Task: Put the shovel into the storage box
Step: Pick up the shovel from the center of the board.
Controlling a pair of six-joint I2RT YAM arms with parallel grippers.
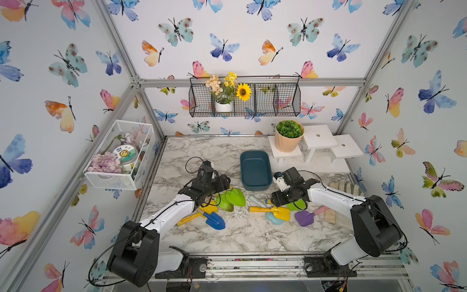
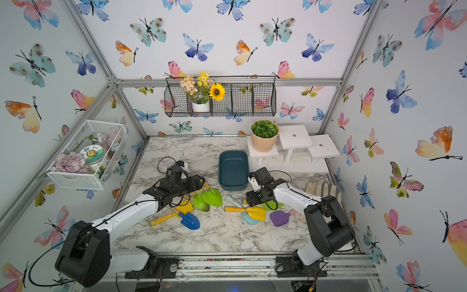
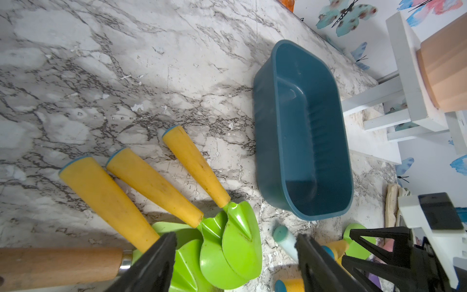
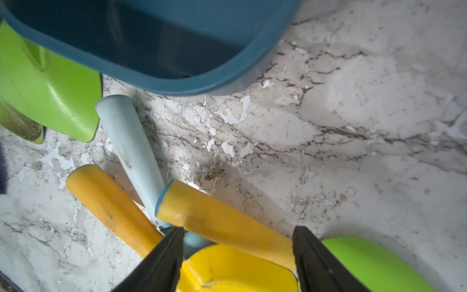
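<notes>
- While both arms hover low over the shovel pile, the storage box (image 1: 255,170) sits empty and upright on the worktop (image 1: 227,240), towards the back, between the arms.
- No shovel inside; nothing done yet.
- Green shovels (image 1: 235,197) lie fanned just beside the box's near corner; blue shovel (image 1: 214,220), yellow shovel (image 1: 279,212) and purple shovel (image 1: 304,218) lie nearer the front, all on the worktop.
- Left pincer (image 3: 236,236): jaws apart, above the green blades, holding nothing.
- Right pincer (image 4: 237,230): jaws apart either side of a yellow handle (image 4: 222,225), not clamped on it.
- Left to do, my read: close on one shovel, lift, carry over the box, release inside; whole task remains.
</notes>
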